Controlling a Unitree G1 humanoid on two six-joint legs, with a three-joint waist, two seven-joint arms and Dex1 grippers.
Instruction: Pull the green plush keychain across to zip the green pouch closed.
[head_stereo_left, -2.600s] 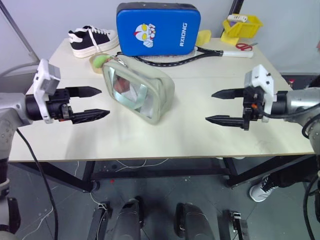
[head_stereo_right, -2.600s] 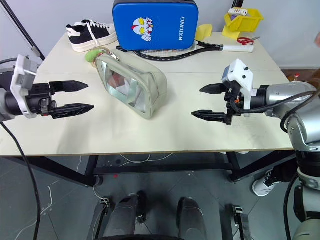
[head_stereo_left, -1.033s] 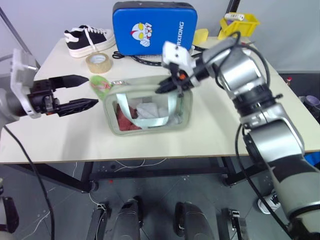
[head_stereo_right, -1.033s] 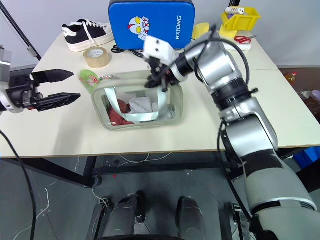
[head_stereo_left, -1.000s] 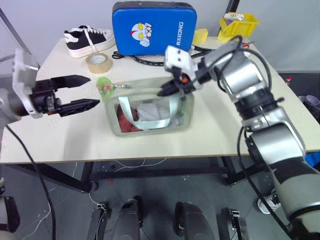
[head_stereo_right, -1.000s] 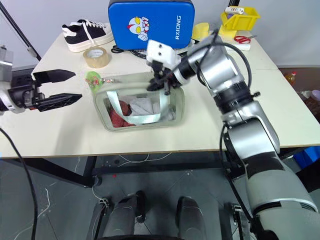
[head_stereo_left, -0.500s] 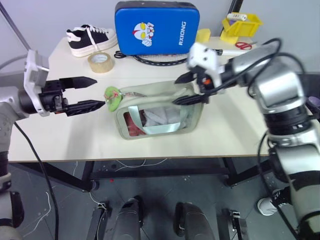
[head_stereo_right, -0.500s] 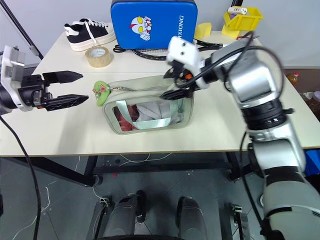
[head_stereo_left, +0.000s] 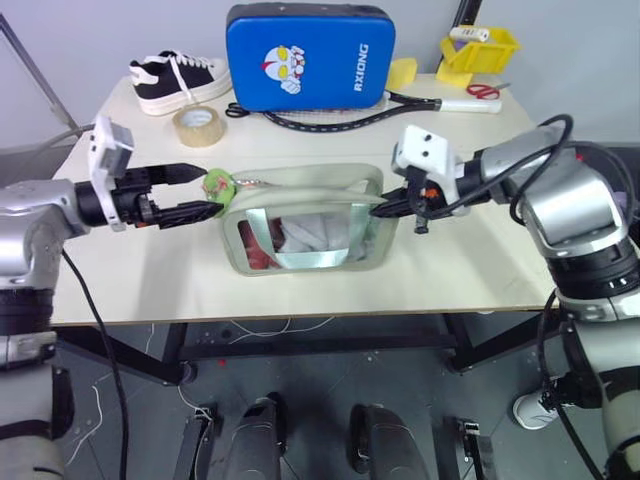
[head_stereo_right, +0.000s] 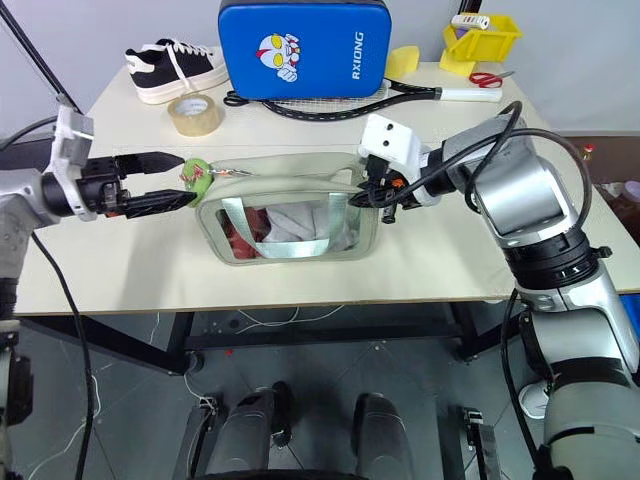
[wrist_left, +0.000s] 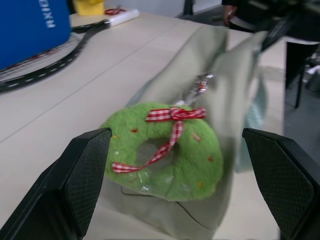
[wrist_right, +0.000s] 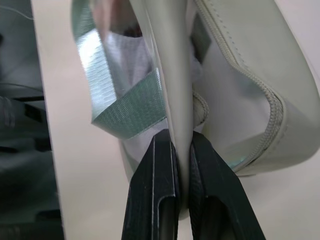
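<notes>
Left gripper (head_stereo_left: 196, 193) stands wide open, its fingers either side of the green plush keychain (head_stereo_left: 219, 187) without pinching it. The keychain, a ring with a red gingham bow, hangs at the left end of the green pouch (head_stereo_left: 310, 232) at mid-table. Right gripper (wrist_right: 181, 165) is clamped on the pouch's right-end fabric.

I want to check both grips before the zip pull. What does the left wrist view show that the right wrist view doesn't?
Left wrist view only: the green plush keychain, a ring with a red checked bow, between the open left gripper fingers, untouched.

Right wrist view only: the right gripper shut on the pouch's edge, and a pale green strap.

Both: the green pouch on the table.
</notes>
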